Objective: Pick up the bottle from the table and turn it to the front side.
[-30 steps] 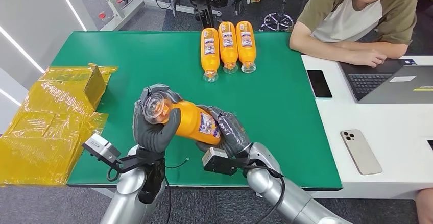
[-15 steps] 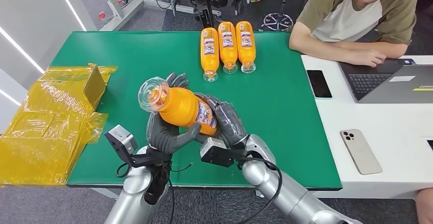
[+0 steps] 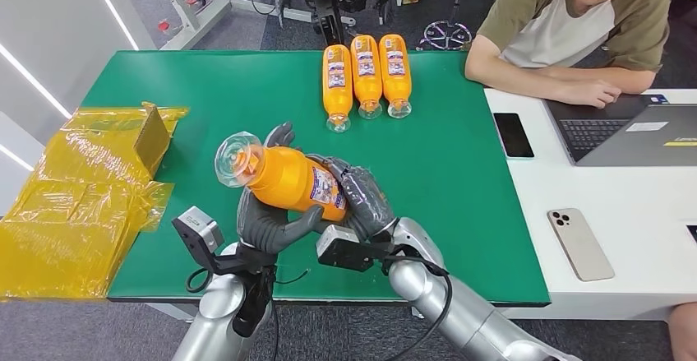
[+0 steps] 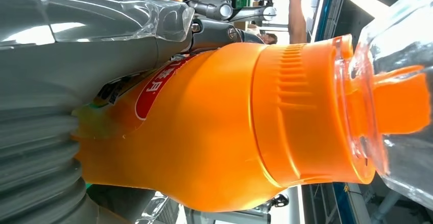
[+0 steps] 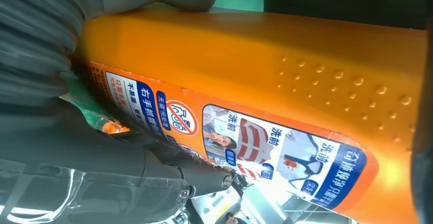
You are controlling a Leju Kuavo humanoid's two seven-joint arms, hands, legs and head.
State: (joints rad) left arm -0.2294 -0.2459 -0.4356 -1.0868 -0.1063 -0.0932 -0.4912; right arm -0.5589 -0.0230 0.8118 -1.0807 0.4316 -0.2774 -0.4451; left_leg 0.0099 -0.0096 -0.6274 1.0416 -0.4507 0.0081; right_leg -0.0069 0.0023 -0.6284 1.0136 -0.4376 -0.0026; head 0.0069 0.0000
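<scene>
Bottle (image 3: 288, 178) lower now (left hand underneath).

Three bottles (image 3: 366, 73), laptop (image 3: 633, 133), phones (image 3: 580, 243).

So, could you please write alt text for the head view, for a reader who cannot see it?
Both robot hands, left hand and right hand, hold an orange bottle tilted above a green table, its clear cap toward the left. Three more orange bottles lie side by side at the far edge, near a seated person.
</scene>
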